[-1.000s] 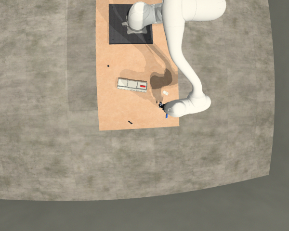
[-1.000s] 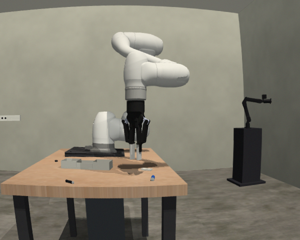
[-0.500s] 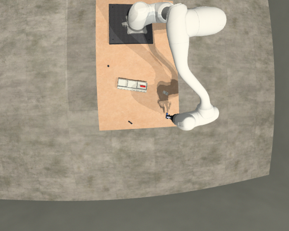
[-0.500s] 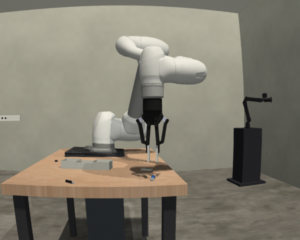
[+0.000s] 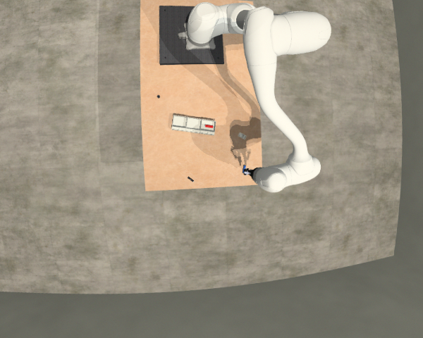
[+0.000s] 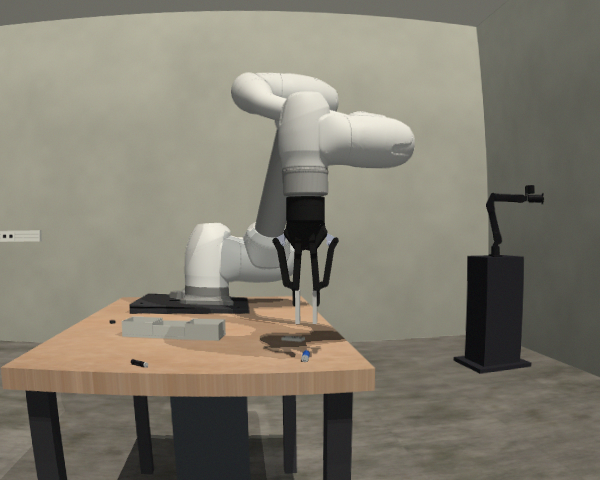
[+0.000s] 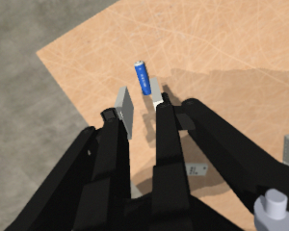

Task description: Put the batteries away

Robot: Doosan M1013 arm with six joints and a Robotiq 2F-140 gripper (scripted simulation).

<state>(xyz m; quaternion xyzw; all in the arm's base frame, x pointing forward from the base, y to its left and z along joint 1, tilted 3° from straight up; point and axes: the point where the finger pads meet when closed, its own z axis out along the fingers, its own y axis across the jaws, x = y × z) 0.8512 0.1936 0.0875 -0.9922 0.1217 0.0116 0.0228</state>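
Note:
A blue battery (image 7: 143,78) lies on the table near its front right corner; it also shows in the overhead view (image 5: 244,169) and the side view (image 6: 305,354). My gripper (image 7: 141,93) hangs above the table just short of it, fingers a little apart with nothing between them; the side view shows the gripper (image 6: 306,315) well clear of the table top. A black battery (image 5: 190,179) lies near the front edge. A row of grey bins (image 5: 193,124) stands mid-table, with a red battery (image 5: 209,126) in its right-end bin.
A small grey flat piece (image 5: 242,136) lies in the arm's shadow behind the gripper, also seen in the wrist view (image 7: 197,169). A small black item (image 5: 158,96) lies at the table's left rear. The table's right edge is close to the blue battery.

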